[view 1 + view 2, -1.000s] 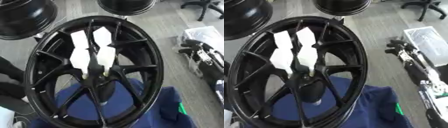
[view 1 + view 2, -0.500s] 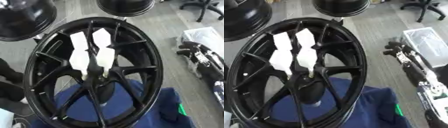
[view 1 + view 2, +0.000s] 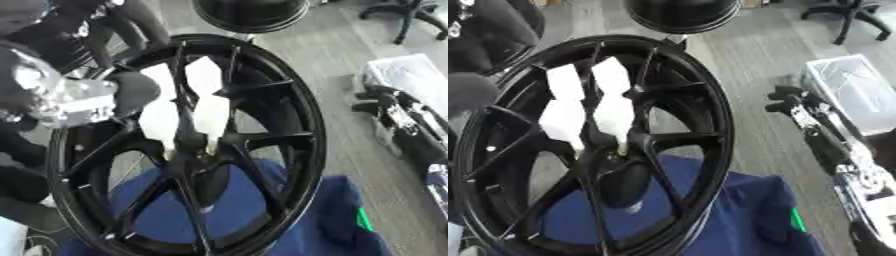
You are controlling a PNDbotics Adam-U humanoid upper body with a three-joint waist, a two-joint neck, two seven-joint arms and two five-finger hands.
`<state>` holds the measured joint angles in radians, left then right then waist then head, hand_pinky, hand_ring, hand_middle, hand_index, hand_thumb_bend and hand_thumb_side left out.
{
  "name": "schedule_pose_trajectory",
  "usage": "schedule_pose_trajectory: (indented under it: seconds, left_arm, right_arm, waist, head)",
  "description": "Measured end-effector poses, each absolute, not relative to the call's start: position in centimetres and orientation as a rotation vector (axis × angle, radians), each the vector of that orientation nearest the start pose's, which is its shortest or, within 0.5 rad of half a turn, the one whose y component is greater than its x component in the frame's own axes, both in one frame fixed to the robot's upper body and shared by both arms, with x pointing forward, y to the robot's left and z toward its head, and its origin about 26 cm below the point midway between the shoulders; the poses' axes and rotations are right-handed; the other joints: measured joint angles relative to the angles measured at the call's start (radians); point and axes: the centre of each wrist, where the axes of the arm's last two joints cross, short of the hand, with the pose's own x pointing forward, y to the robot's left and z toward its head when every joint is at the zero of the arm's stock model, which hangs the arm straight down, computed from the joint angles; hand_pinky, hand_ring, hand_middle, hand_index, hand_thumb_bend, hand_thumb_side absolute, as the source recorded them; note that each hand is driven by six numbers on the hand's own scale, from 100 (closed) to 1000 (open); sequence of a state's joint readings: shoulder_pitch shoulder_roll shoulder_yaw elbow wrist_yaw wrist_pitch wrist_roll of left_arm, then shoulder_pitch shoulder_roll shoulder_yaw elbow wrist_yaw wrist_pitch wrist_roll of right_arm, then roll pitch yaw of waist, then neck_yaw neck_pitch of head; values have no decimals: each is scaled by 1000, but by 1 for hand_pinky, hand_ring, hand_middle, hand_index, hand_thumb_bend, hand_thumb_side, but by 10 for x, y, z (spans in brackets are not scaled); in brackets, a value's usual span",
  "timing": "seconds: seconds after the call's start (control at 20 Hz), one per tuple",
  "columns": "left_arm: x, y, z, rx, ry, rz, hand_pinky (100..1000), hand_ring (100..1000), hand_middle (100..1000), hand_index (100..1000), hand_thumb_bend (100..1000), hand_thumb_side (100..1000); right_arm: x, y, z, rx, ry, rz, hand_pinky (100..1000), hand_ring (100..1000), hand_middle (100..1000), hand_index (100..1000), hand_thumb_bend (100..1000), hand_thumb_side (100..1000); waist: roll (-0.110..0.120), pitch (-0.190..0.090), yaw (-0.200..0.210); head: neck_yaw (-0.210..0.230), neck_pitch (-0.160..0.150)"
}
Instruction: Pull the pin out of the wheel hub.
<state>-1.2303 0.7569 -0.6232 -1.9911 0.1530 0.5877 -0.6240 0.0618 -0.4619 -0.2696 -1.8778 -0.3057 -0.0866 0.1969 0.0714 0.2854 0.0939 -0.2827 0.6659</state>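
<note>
A black multi-spoke wheel hub (image 3: 289, 120) stands tilted on a blue cloth (image 3: 315, 220). White patches (image 3: 206, 95) show in front of its spokes. A small pale pin-like thing (image 3: 621, 146) sticks out just above the hub's centre (image 3: 623, 180). My left arm comes in blurred from the upper left, silver joint first, and its rounded black end, the left hand (image 3: 133, 92), lies over the hub's upper left spokes. It is too blurred to read. My right hand (image 3: 787, 100) hangs to the right of the rim, apart from it, with relaxed fingers and nothing in them.
More black wheels lie at the top (image 3: 249, 12) and upper left (image 3: 492, 30). A white box (image 3: 850, 90) sits on the grey floor at the right, behind my right arm. An office chair base (image 3: 411, 17) stands at the top right.
My left arm has come into view from the upper left, over the hub's spokes. The hub stays where it was. The right hand stays beside the rim.
</note>
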Motion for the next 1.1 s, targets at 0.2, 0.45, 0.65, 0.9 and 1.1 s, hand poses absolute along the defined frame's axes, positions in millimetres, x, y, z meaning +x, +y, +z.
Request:
schedule_pose_trajectory:
  seconds: [0.2, 0.45, 0.65, 0.9, 1.1]
  left_arm:
    - [263, 108, 375, 166, -1640, -1811, 720, 857, 830, 868, 333, 450]
    - [263, 102, 367, 187, -1633, -1806, 749, 875, 826, 851, 401, 266]
    - [266, 102, 360, 229, -1627, -1803, 747, 817, 799, 833, 415, 161]
    - [270, 104, 354, 289, -1622, -1813, 723, 739, 779, 822, 422, 100]
    - [275, 105, 351, 326, -1608, -1839, 710, 732, 775, 816, 438, 100]
  right_arm:
    - [248, -391, 122, -160, -1945, 256, 974, 768, 762, 836, 100, 622]
    - [248, -390, 122, -153, -1944, 264, 974, 768, 762, 836, 100, 626]
    - [248, -389, 121, -149, -1939, 273, 975, 768, 762, 836, 100, 626]
    - [249, -388, 121, -148, -1938, 280, 975, 768, 762, 836, 100, 628]
    - [250, -387, 122, -145, -1940, 285, 975, 768, 762, 835, 100, 630]
  waist:
    - [0, 0, 0]
    - [0, 0, 0]
    - [-1, 0, 0]
    - [-1, 0, -1]
    - [-1, 0, -3]
  head:
    - [0, 0]
    - [0, 1]
    - [3, 1]
    - [6, 1]
    - [8, 1]
